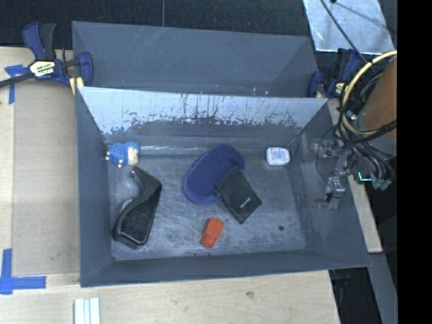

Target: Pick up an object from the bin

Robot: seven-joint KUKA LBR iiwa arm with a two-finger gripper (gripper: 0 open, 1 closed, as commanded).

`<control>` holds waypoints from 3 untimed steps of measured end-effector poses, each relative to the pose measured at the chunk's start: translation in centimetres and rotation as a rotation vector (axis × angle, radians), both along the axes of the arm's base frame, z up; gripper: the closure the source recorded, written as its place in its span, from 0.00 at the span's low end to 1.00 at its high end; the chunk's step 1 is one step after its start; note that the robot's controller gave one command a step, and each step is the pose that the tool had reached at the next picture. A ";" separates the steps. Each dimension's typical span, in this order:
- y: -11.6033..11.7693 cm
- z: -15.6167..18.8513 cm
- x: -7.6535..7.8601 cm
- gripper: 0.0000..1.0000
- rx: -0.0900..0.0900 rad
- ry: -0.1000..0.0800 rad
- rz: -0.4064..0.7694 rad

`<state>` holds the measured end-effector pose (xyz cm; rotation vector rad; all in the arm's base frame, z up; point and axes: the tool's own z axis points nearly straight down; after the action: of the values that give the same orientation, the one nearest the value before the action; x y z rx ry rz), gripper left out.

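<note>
A pale wooden surface (pixel 202 302) carries the grey bin (pixel 94 201), whose sloped walls run down to a scuffed, flat floor. The blue oval pad (pixel 202 171) lies about the middle of that floor and serves as the landmark for the rest.

Nearest the camera, just in front of the blue oval pad and apart from it, lies a small red block (pixel 212 233). Towards the view's left of the pad, well apart, a black curved handle (pixel 138 216) lies close to the left wall. A black square pad (pixel 237 194) lies against the blue oval pad's near right end and overlaps it.

Right of the blue oval pad, past the floor's edge, the tool (pixel 332 191) hangs over the right sloped wall, above none of the loose things. Whether it is open or closed cannot be told, and nothing is seen in its grip. Dark cables (pixel 361 147) loop at the wrist behind it.

Farther back, a white round thing (pixel 277 156) lies to the pad's right by the back wall; its marking is too small to read. A blue and white toy (pixel 123 154) lies in the far left corner. Beyond the bin the room is dark.
</note>
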<state>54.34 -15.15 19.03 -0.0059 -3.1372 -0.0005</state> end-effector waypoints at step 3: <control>14.5 -8.5 0.0 0.00 -0.001 -0.001 -0.250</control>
<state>54.34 -0.60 10.54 -0.3966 -3.1134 -0.0004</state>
